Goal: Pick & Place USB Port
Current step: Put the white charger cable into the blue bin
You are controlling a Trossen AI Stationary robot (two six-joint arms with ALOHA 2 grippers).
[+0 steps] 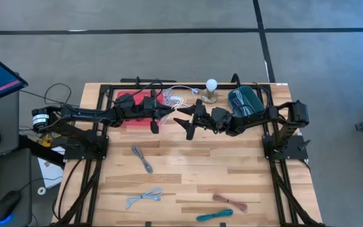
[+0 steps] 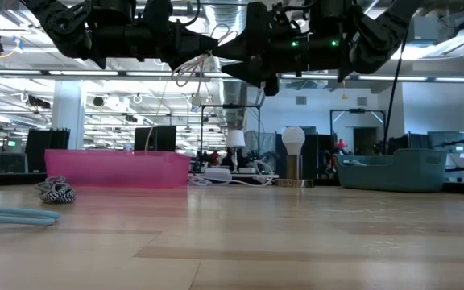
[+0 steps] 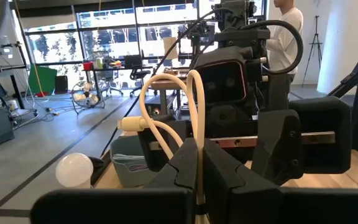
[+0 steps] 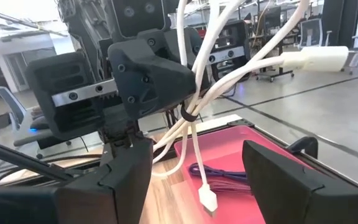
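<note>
A white USB cable [image 4: 191, 130], looped and bound with a dark tie, hangs in the air above the table's middle, near the pink tray [image 1: 128, 104]. My left gripper [image 3: 197, 163] is shut on it and reaches in from the table's left. One plug [image 4: 207, 199] dangles below; another plug [image 4: 319, 59] sticks out to the side. My right gripper [image 4: 194, 155] faces the left one from the table's right, open, its two fingers on either side of the hanging cable without touching it. In the low view both grippers [image 2: 216, 44] are high above the table. My left gripper pinches the cable bundle [image 3: 199, 152] between its two shut fingers, just above the dark tie [image 4: 188, 116]. The fingers come about level from the table's left. The cable is lifted clear of the table, its loops [image 3: 166, 93] standing above the fingers and its ends hanging below.
A purple cable [image 4: 229, 173] lies in the pink tray. A teal bin [image 1: 247, 101] and a bulb lamp [image 1: 211, 88] stand at the far side. Loose cables lie toward the near edge: grey [image 1: 142, 157], pale blue [image 1: 144, 197], brown [image 1: 230, 202], teal [image 1: 214, 215].
</note>
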